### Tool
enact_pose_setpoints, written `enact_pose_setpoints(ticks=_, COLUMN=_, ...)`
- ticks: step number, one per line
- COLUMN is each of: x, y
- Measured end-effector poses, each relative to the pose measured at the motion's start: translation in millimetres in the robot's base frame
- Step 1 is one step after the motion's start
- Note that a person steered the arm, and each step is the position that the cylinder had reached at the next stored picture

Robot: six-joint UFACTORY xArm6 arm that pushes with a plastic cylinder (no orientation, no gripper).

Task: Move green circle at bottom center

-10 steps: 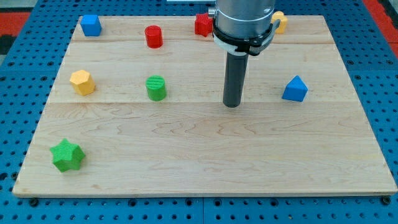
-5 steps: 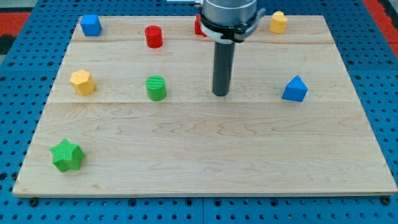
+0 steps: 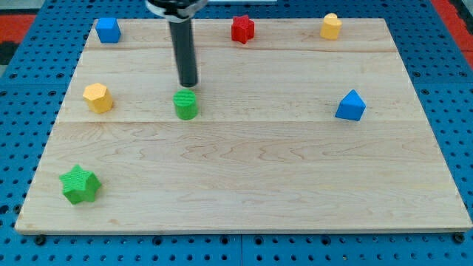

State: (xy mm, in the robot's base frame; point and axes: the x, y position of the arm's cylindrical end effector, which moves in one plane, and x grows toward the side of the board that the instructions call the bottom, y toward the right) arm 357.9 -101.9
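Observation:
The green circle (image 3: 186, 104), a short green cylinder, stands on the wooden board (image 3: 244, 177) left of centre. My tip (image 3: 189, 83) is just above it toward the view's top, very close to the block or touching its far side. The rod rises straight up and covers the red cylinder that stood behind it.
A yellow hexagon (image 3: 97, 97) lies left of the green circle. A green star (image 3: 80, 185) is at the bottom left. A blue cube (image 3: 108, 29), a red star (image 3: 242, 29) and a yellow block (image 3: 331, 26) line the top edge. A blue block (image 3: 351, 106) is at the right.
My rod has moved left and toward the view's top, from the board's middle to just behind the green circle. It now hides the red cylinder. No block has moved.

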Motion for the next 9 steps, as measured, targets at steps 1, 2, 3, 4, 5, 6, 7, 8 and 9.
enact_pose_setpoints(ticks=1, x=-13, y=-8)
enact_pose_setpoints(ticks=2, x=-11, y=76)
enact_pose_setpoints(ticks=3, x=-29, y=152)
enact_pose_setpoints(ticks=4, x=-81, y=173)
enact_pose_setpoints(ticks=5, x=-108, y=166)
enact_pose_setpoints(ticks=6, x=-132, y=174)
enact_pose_setpoints(ticks=7, x=-154, y=139)
enact_pose_setpoints(ticks=8, x=-158, y=123)
enact_pose_setpoints(ticks=9, x=-159, y=123)
